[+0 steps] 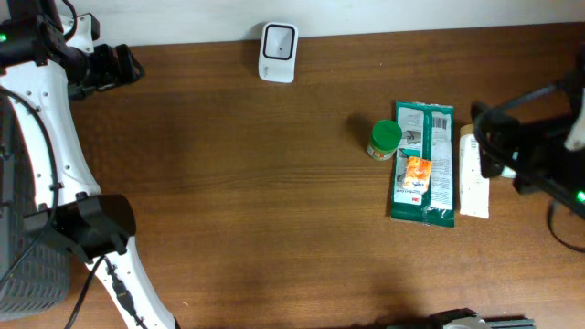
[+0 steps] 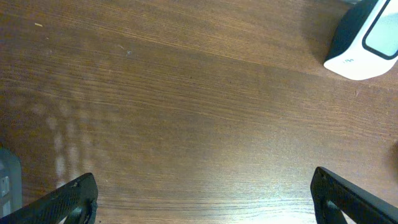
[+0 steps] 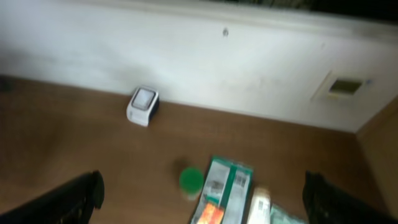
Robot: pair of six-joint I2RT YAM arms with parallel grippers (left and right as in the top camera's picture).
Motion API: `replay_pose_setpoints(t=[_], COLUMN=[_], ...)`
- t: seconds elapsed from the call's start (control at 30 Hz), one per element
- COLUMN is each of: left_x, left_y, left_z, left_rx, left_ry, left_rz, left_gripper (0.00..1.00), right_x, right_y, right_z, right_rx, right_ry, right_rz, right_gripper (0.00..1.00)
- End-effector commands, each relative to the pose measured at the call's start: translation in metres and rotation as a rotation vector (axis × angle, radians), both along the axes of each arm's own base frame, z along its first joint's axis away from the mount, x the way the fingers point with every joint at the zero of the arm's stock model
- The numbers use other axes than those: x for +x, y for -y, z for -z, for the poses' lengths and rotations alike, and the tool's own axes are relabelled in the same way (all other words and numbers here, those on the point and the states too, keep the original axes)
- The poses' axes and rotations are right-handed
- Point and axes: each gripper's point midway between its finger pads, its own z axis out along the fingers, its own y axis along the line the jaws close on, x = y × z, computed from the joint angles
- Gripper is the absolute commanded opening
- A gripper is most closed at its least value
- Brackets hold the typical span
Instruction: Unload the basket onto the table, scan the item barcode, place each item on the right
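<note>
Right gripper and left gripper both gape wide, holding nothing!
Green packet lies flat beside the jar, left of the right gripper: likely light, floppy and slick, so pinch a long edge.

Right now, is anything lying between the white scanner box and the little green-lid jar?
No. In the overhead view only bare brown table lies between the scanner and the green-lid jar.
</note>
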Motion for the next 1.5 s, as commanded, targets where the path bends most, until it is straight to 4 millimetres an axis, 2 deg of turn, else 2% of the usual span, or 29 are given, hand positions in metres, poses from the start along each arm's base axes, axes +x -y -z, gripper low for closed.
replay_pose_setpoints(t=[0.0,0.07,0.13,0.2,0.27,0.33,0.43,0.53,0.57,0.77,0.87,0.9,0.97,1.47], left_x=[0.002,0.002,0.002,0.002,0.002,0.002,0.002,0.002,0.002,0.002,0.002,0.002,0.002,0.002], left_y=[0.001,0.001,0.001,0.001,0.001,0.001,0.001,0.001,0.001,0.001,0.001,0.001,0.001,0.001], left_z=[-0.002,-0.002,-0.002,-0.002,-0.002,-0.002,-0.002,-0.002,-0.002,-0.002,-0.002,-0.002,-0.002,-0.002], left_rx=[-0.005,-0.005,-0.005,-0.005,-0.005,-0.005,-0.005,-0.005,-0.005,-0.005,-0.005,-0.005,-0.005,-0.005], left_ry=[0.011,0.011,0.012,0.012,0.012,0.012,0.012,0.012,0.011,0.012,0.012,0.012,0.012,0.012], left_rz=[0.008,0.008,0.008,0.008,0.008,0.008,0.008,0.008,0.008,0.008,0.008,0.008,0.008,0.008], left_gripper=[0.99,0.99,0.99,0.99,0.99,0.99,0.99,0.99,0.99,0.99,0.99,0.99,0.99,0.99], right_x=[0.025,0.042,0.06,0.063,0.055,0.036,0.016,0.006,0.004,0.005,0.005,0.004,0.004,0.004], right_y=[0.002,0.0,-0.002,0.001,0.003,0.004,0.005,0.004,0.005,0.002,-0.004,-0.006,-0.006,-0.006], right_z=[0.023,0.04,0.074,0.102,0.145,0.197,0.243,0.271,0.286,0.324,0.341,0.353,0.352,0.352], right_rx=[-0.093,-0.119,-0.119,-0.107,-0.1,-0.095,-0.091,-0.089,-0.089,-0.088,-0.083,-0.077,-0.027,-0.027], right_ry=[0.023,0.078,0.19,0.259,0.35,0.419,0.477,0.496,0.494,0.464,0.406,0.357,0.353,0.353], right_rz=[-0.011,-0.021,-0.021,-0.019,-0.013,-0.009,-0.008,-0.014,-0.013,-0.029,-0.065,-0.081,-0.066,-0.066], right_gripper=[0.98,0.99,0.98,0.98,0.98,0.98,0.98,0.98,0.98,0.98,0.98,0.98,0.98,0.98])
